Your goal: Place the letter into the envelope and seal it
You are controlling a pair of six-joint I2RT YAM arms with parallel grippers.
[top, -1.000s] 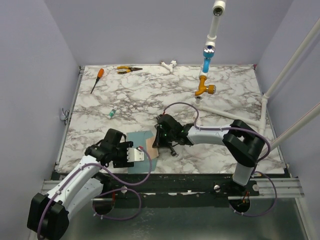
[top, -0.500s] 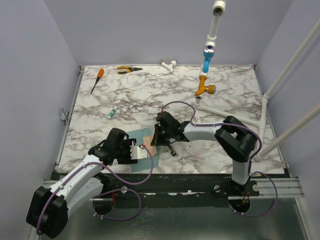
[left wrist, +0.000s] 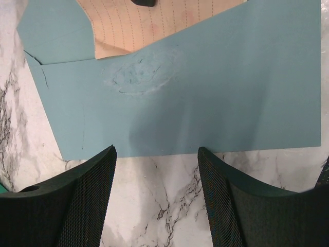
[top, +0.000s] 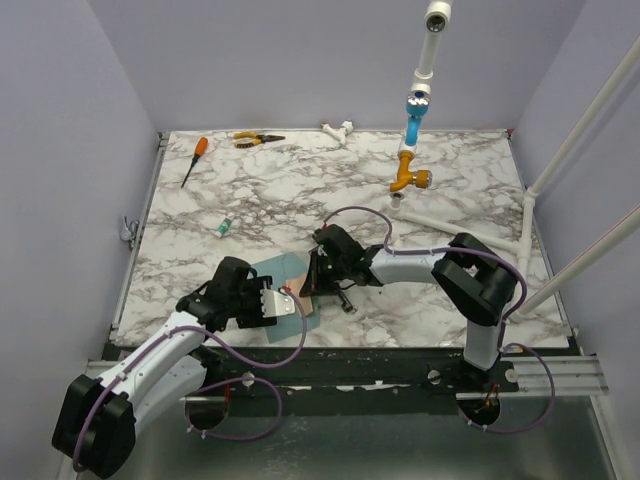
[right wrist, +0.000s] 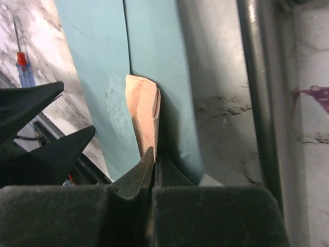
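Letter (left wrist: pixel 154 25) partly inside envelope (left wrist: pixel 216 103)

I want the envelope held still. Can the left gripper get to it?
Probably yes. The left gripper is open at the near edge of the envelope, with nothing between them.

Matt teal paper envelope (left wrist: pixel 216 92), thin ruled paper letter (left wrist: pixel 154 23), smooth marble-look table (left wrist: pixel 157 198), perhaps laminate.
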